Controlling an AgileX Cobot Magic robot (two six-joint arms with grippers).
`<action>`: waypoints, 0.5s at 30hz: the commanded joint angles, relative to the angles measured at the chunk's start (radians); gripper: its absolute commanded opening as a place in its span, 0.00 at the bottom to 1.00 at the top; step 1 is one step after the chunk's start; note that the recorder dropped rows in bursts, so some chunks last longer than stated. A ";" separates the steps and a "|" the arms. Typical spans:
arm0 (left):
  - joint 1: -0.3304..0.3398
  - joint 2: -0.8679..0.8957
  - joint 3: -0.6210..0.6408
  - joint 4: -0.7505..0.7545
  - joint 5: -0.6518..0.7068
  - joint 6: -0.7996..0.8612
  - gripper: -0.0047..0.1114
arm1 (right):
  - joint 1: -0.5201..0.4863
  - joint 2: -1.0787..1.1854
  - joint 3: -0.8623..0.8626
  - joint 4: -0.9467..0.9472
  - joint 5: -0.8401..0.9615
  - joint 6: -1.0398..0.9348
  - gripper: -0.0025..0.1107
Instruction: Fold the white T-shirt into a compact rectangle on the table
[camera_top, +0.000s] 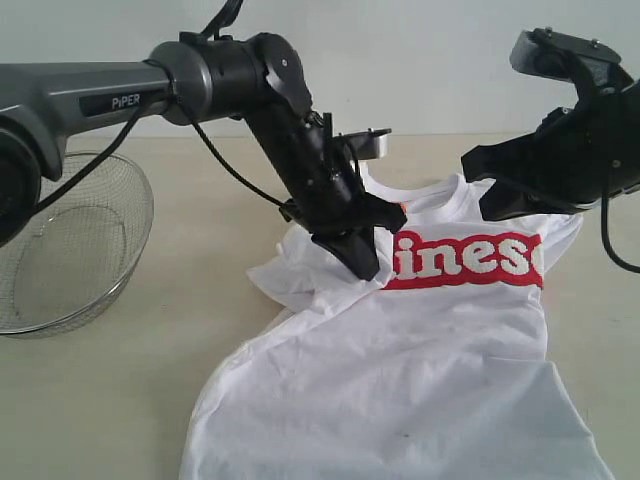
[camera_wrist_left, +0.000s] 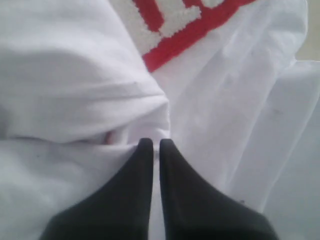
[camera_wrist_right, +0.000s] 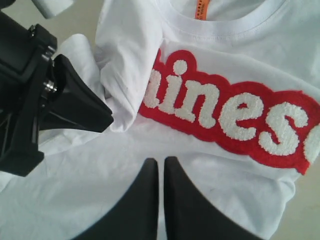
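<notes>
Left gripper (camera_wrist_left: 156, 142) closed, tips pinching thin fold of T-shirt (camera_top: 430, 350). Right gripper (camera_wrist_right: 160, 162) closed, empty. Shirt spread on table (camera_top: 120, 400), below both jaws. Risk: shallow pinch slips on lift, and fold flops open.

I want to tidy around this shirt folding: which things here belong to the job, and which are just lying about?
Job: white T-shirt, table, left end effector, right end effector.
Lying about: wire basket.
</notes>
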 joint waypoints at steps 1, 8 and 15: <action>-0.010 -0.010 -0.004 0.014 0.005 0.006 0.08 | -0.008 -0.005 0.000 0.001 -0.005 -0.010 0.02; -0.022 0.015 -0.004 -0.016 -0.001 0.006 0.08 | -0.008 -0.005 0.000 0.001 -0.005 -0.010 0.02; -0.032 0.077 -0.004 -0.019 -0.013 -0.001 0.08 | -0.008 -0.005 0.000 0.001 0.005 -0.010 0.02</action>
